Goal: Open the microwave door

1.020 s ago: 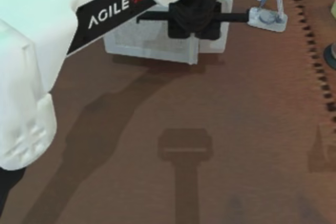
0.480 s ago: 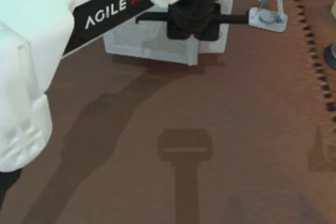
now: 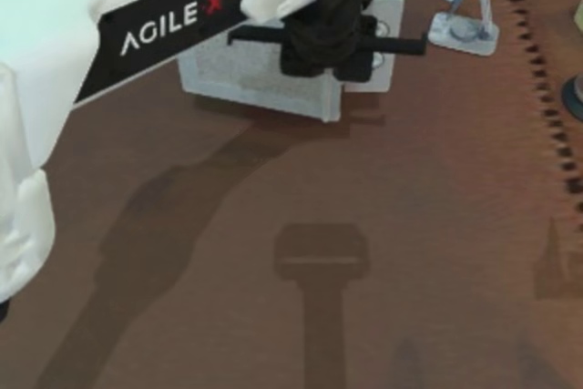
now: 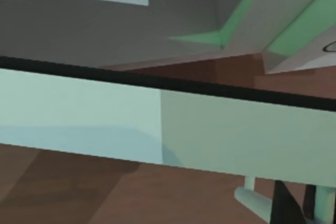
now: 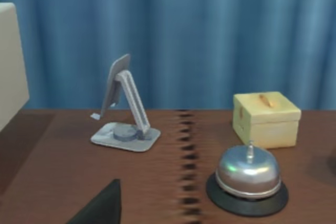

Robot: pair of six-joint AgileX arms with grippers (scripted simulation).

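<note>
The microwave (image 3: 301, 70) sits at the worktop's (image 3: 383, 252) far edge. The left hand (image 3: 326, 43) is at the microwave door (image 3: 260, 79); its grip can't be judged. Pull along the hinge arc, never straight back.

The left arm's white body with the AgileX stripe fills the upper left of the top view and runs off its left and top edges. The left gripper (image 3: 330, 54) hangs dark over the microwave (image 3: 273, 75), hiding its top and most of the knob panel; whether the fingers are closed around the handle cannot be told. The microwave door (image 4: 157, 124) crosses the left wrist view as a pale band, cut off at both sides. At the top view's right edge a dark round base (image 3: 575, 97) is cut in half. In the right wrist view, only a dark wedge (image 5: 102, 205) shows at the bottom edge.
</note>
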